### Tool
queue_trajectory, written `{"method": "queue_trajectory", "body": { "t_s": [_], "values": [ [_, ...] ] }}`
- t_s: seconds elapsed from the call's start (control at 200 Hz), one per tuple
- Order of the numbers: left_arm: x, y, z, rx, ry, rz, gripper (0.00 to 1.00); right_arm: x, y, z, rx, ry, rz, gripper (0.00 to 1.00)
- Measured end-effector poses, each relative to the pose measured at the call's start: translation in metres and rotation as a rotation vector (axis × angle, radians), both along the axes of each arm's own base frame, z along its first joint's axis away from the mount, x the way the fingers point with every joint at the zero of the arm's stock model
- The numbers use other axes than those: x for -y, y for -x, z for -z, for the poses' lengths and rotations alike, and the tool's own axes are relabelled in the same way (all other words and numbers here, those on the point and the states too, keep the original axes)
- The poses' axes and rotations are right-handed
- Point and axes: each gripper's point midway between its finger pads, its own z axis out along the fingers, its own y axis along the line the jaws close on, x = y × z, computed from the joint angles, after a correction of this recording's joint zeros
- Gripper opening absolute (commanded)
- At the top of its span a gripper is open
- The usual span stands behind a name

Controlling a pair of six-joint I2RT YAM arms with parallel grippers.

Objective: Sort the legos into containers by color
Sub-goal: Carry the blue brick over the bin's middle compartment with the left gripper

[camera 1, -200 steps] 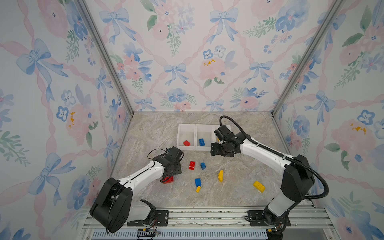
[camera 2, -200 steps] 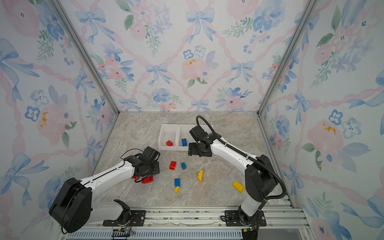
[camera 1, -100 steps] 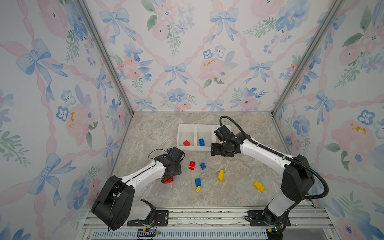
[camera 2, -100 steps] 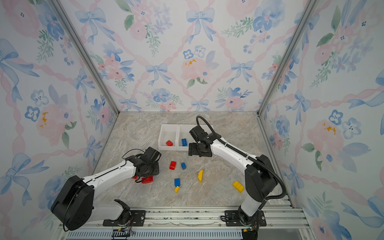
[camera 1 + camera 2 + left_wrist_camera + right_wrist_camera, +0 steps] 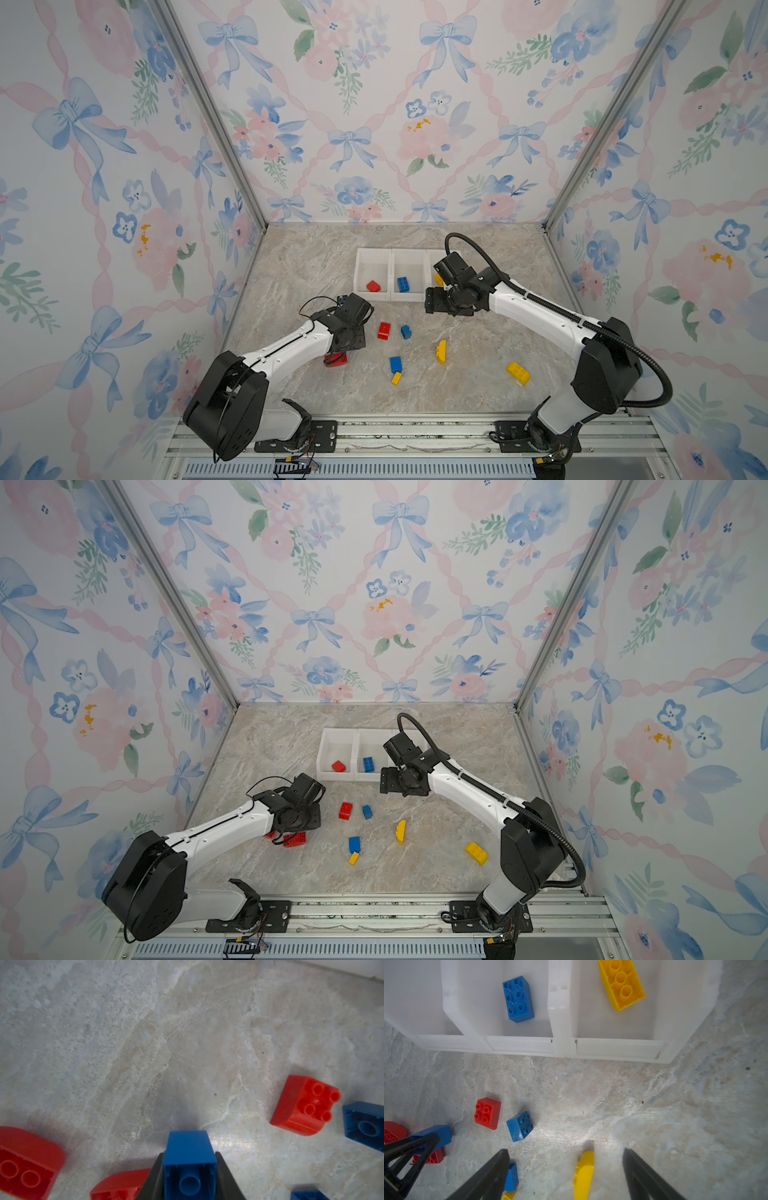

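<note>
1. Your left gripper (image 5: pixel 189 1155) is clamped on a blue hollow-bottomed plastic brick (image 5: pixel 188 1145). Both black fingers (image 5: pixel 154 1178) press its sides, and its open underside faces the wrist camera. You cannot tell whether it is clear of the grey marble-patterned tabletop (image 5: pixel 299 270)
2. That gripper sits at the left edge of the loose pile. Two red round-topped plastic bricks (image 5: pixel 295 839) lie upside down just beside it, partly under the arm in both top views
3. Your right gripper (image 5: pixel 564 1156) stands wide open and holds nothing. It hovers just in front of the three joined white plastic bins (image 5: pixel 374 254), near the right-hand bin
4. In the right wrist view, a yellow curved plastic brick (image 5: pixel 584 1172) lies on the tabletop. It shows between the spread fingers, untouched
5. The left bin holds a small red plastic brick (image 5: pixel 373 286). The middle bin holds a blue six-stud plastic brick (image 5: pixel 518 998). The right bin holds a long yellow plastic brick (image 5: pixel 620 985), hollow side up
6. Between your arms, a red four-stud plastic brick (image 5: pixel 384 331) lies just beside a small blue four-stud plastic brick (image 5: pixel 406 331). Nearer the front, a flat blue plastic brick (image 5: pixel 395 364) touches a tiny yellow plastic brick (image 5: pixel 396 377). A yellow sloped plastic brick (image 5: pixel 518 372) lies well off to the right
</note>
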Motion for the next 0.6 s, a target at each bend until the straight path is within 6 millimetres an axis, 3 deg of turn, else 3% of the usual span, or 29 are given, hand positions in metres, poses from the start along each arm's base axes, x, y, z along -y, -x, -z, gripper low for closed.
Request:
{"method": "queue_trajectory", "body": {
  "t_s": [0.355,0.6],
  "values": [
    [0.057,-0.048,-0.083,0.210,0.089,0.068,0.20,0.017,0.012,0.007,-0.021,0.005,0.037,1.00],
    [0.095,-0.077,-0.102,0.256,0.093,0.132,0.19,0.029,0.013,0.004,-0.014,-0.002,0.066,0.99]
  ]
}}
